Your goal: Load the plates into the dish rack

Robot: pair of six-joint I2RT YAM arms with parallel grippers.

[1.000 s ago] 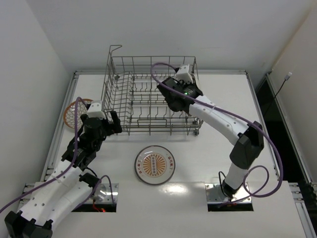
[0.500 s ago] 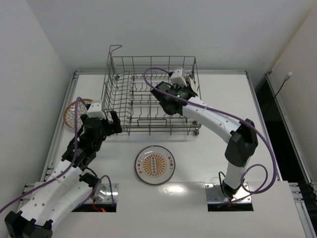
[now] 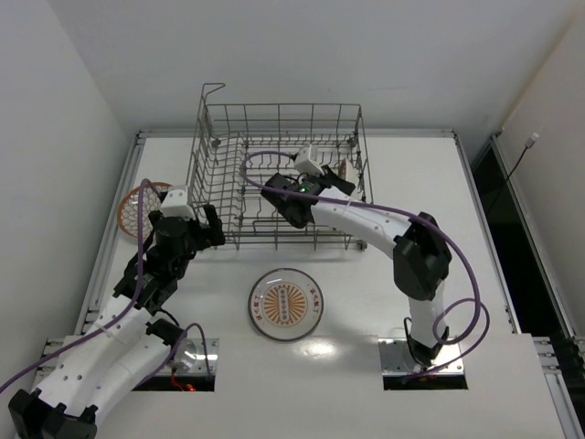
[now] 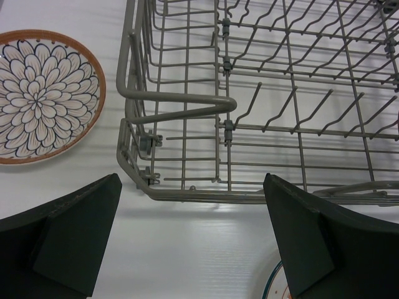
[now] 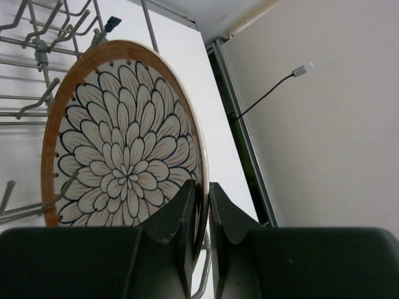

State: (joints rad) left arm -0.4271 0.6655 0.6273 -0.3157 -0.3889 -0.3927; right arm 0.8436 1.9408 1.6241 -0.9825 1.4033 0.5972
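Observation:
The grey wire dish rack (image 3: 283, 119) stands at the back middle of the table. My right gripper (image 3: 335, 177) reaches into its right end and is shut on the rim of a flower-patterned, orange-rimmed plate (image 3: 341, 168), held on edge. In the right wrist view the fingers (image 5: 202, 187) pinch this plate (image 5: 124, 149) among the tines. A second patterned plate (image 3: 137, 207) lies flat left of the rack. The white sunburst plate (image 3: 285, 304) lies flat in front of the rack. My left gripper (image 3: 187, 225) is open and empty at the rack's near left corner (image 4: 181, 99).
Walls close in on the left and right of the table. In the left wrist view the open fingers (image 4: 192, 180) hang over bare table just in front of the rack, with the patterned plate (image 4: 43, 96) at upper left and the white plate's edge (image 4: 277, 283) at the bottom.
My right arm has swung its wrist leftward and lower into the rack, carrying the plate with it. The left arm and both flat plates have not moved.

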